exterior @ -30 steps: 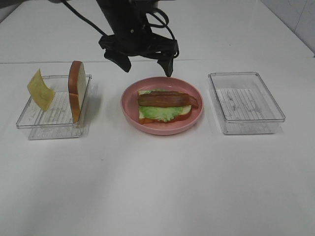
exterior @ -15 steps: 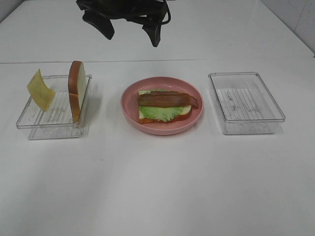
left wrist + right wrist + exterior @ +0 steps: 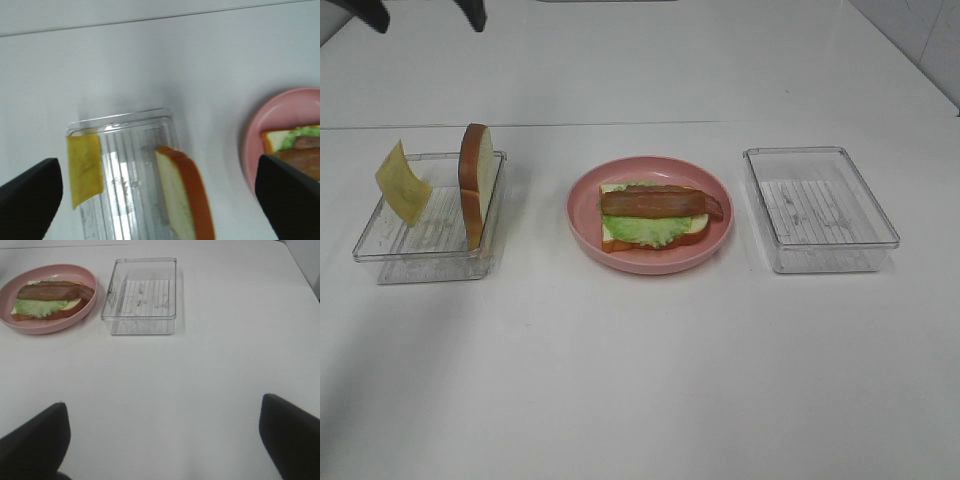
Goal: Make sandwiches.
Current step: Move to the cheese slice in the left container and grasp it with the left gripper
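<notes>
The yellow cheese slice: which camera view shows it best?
Exterior high. There the cheese slice is sharp and whole, leaning at the outer end of the left tray. The left wrist view shows it closer, but from above and softer. The right wrist view does not show it.

A plain white table (image 3: 640,380) fills the view, pale tiles (image 3: 935,30) beyond its far right edge.

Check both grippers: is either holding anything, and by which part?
Nothing is held. The left gripper is open above the tray with the bread slice and cheese; the right gripper is open over the table.
</notes>
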Tool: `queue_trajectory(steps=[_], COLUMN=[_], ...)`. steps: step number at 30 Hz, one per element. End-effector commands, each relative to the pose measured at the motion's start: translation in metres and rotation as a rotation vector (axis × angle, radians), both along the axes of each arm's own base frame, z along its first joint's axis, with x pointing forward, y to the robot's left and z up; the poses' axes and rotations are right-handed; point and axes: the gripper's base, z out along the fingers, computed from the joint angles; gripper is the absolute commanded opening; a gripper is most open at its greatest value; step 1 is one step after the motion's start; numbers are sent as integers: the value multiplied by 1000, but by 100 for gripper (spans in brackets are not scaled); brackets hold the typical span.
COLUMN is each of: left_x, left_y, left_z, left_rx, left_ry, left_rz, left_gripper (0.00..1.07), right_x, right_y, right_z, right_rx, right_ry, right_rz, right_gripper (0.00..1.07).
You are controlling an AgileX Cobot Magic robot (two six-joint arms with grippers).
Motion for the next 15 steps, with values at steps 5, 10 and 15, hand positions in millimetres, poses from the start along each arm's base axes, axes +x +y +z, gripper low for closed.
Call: queue_trajectory(steps=[5, 10, 15], left_x=[-5, -9, -3], left_y=[57, 74, 76], left_z=[-40, -62, -87], left_rx=[28, 39, 53], left_ry=[235, 313, 352], left_rz=[109, 135, 115], left_gripper=[101, 100, 100], right_x=[-3, -3, -3], right_y=[-1, -1, -1], right_z=[0, 0, 0], right_rx=[-12, -12, -12], right_ry=[-34, -34, -34], right_rz=[-2, -2, -2], right_gripper=[96, 96, 96])
